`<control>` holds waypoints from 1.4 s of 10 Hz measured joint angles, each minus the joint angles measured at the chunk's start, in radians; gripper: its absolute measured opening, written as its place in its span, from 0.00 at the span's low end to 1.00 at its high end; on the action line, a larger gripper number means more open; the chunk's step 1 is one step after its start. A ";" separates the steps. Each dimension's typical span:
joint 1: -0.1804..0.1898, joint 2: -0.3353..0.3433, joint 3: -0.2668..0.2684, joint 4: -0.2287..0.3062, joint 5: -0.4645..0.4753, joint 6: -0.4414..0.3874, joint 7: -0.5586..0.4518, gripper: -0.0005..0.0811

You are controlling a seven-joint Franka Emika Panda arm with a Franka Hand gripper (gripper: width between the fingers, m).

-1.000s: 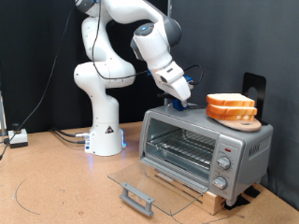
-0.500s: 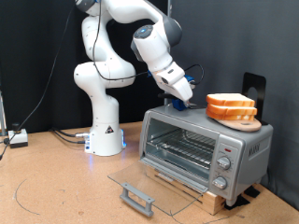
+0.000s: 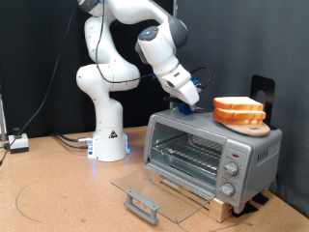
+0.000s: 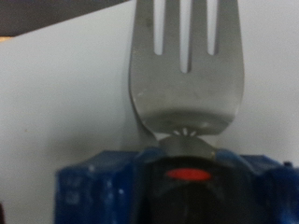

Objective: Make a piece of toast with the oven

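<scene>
Largest first: your white Panda arm (image 3: 116, 58) stands at the exterior view's left on the brown worktop (image 3: 58, 198), elbow bent, wrist angled down toward the oven's roof.

The oven (image 3: 208, 155) sits on the exterior view's right on a wooden board (image 3: 198, 196). Its glass door (image 3: 150, 191) is dropped fully open, lying flat toward the camera, handle (image 3: 141, 205) at the front edge. The wire rack (image 3: 188, 155) shows inside, with nothing visible on it. Two round knobs (image 3: 230, 172) run down the right panel. There's a small red mark near the panel top, too small to read. No legible brand or text anywhere.

The wooden plate (image 3: 243, 123) is on the oven roof, right end, with three bread slices stacked on it. The piece of toast (image 3: 238, 103) is the top one, still up there, not in the oven.

The jaws (image 3: 188, 104) hover just over the roof's left rear part, near the plate but apart from it. Something blue sits at the tips. In the wrist view you see a metal fork (image 4: 185, 65), tines pointing away, its neck running into a blue block (image 4: 159, 191) with a red dot. The fingers themselves don't show, so I cannot tell whether the jaws are open or closed.

A black stand (image 3: 261, 92) is behind the oven.
</scene>
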 joint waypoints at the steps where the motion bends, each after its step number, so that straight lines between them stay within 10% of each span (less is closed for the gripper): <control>1: 0.000 0.000 0.000 0.000 0.001 -0.004 0.000 1.00; 3: 0.000 0.000 0.000 0.001 0.003 -0.008 -0.002 0.66; 5: 0.000 0.000 0.000 0.001 0.005 -0.012 -0.002 0.59; 14: 0.000 0.000 0.004 0.006 0.011 -0.013 0.000 0.61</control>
